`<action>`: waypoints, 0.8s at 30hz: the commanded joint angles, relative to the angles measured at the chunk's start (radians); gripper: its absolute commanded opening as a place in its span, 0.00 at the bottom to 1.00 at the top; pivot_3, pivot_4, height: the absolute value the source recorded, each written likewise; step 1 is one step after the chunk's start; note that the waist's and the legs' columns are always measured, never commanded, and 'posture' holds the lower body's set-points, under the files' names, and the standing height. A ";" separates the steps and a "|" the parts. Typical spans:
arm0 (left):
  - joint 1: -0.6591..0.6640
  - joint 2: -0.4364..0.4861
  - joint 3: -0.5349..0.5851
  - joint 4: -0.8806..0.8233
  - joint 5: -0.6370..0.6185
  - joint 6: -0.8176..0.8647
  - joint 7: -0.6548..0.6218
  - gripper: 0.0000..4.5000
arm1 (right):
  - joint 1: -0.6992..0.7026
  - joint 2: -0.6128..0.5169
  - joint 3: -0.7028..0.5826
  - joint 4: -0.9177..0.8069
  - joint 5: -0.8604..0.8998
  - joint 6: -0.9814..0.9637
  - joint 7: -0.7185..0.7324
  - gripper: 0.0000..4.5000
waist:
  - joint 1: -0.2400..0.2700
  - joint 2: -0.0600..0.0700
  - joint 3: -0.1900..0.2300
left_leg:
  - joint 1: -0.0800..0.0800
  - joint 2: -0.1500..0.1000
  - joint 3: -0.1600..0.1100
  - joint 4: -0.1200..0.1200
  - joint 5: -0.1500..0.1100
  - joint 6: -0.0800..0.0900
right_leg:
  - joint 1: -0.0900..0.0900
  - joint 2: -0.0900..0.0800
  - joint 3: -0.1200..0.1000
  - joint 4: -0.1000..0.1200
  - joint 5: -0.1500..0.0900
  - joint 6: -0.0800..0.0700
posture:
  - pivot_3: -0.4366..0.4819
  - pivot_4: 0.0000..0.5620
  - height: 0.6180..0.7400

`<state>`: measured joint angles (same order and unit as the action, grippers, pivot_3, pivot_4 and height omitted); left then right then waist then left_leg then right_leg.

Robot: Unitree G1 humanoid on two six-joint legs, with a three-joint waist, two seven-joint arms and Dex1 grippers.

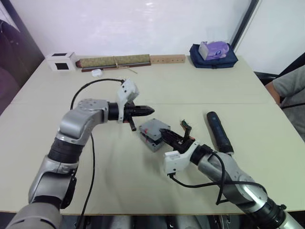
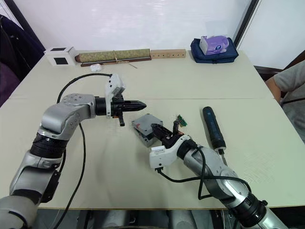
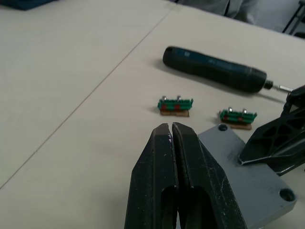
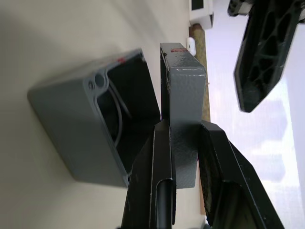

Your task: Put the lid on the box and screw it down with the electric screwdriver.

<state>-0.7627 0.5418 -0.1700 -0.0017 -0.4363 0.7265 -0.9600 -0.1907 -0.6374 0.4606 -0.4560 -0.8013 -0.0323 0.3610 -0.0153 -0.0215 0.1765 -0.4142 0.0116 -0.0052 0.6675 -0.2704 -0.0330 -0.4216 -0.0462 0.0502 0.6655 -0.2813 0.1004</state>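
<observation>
Right wrist view is showing the right gripper (image 4: 183,157) pinching the lid (image 4: 183,129) by its edge between its two fingers, the lid held roughly level just above the open mouth of the box (image 4: 90,138), which is lying on the table (image 1: 143,191) with what looks like a wire curled inside, though that part is dim. From the head views, the box (image 2: 143,128) is sitting near table centre, and the electric screwdriver (image 2: 213,128) is lying apart from it at roughly 3 o'clock, untouched. The left gripper (image 2: 138,104) is hovering at about 10 o'clock from the box, fingers pressed together and holding nothing. Two small green terminal boards (image 3: 175,105) are lying between the box and the driver. Step in hand, as I judge it: seating the lid. To do it well, the lid is needing to be brought square to the box opening so its corner holes are meeting the box's screw posts, with no wire caught under the rim. The free left gripper could be steadying the box wall so it is not sliding during pressing.
</observation>
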 commanded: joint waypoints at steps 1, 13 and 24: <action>-0.006 0.006 0.006 -0.023 0.019 -0.034 -0.005 0.01 | 0.000 0.019 -0.029 -0.018 -0.037 -0.023 -0.007 0.03 | 0.001 0.000 0.000 | 0.000 0.000 0.000 0.000 0.000 0.000 | 0.000 0.000 0.000 0.000 0.000 0.000 | 0.48 0.27 1.00; 0.016 -0.003 -0.025 -0.035 0.056 -0.069 -0.016 0.01 | 0.033 0.051 -0.053 0.024 -0.069 -0.033 0.027 0.03 | 0.001 0.000 0.000 | 0.002 0.000 0.000 0.000 0.000 0.000 | 0.002 0.000 0.000 0.000 0.000 0.000 | 0.48 0.27 1.00; 0.028 -0.005 -0.058 -0.021 0.092 -0.107 -0.047 0.01 | 0.037 0.069 -0.043 0.027 -0.098 -0.060 0.067 0.03 | 0.001 0.000 0.000 | 0.008 0.000 0.000 0.000 0.000 0.000 | 0.009 0.000 -0.001 -0.001 0.000 0.000 | 0.48 0.27 1.00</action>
<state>-0.7401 0.5298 -0.2224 -0.0022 -0.3570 0.6433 -0.9967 -0.1682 -0.5699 0.4158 -0.4207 -0.8947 -0.0822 0.4022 -0.0144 -0.0214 0.1764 -0.4064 0.0115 -0.0057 0.6675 -0.2707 -0.0326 -0.4124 -0.0462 0.0496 0.6647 -0.2814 0.1001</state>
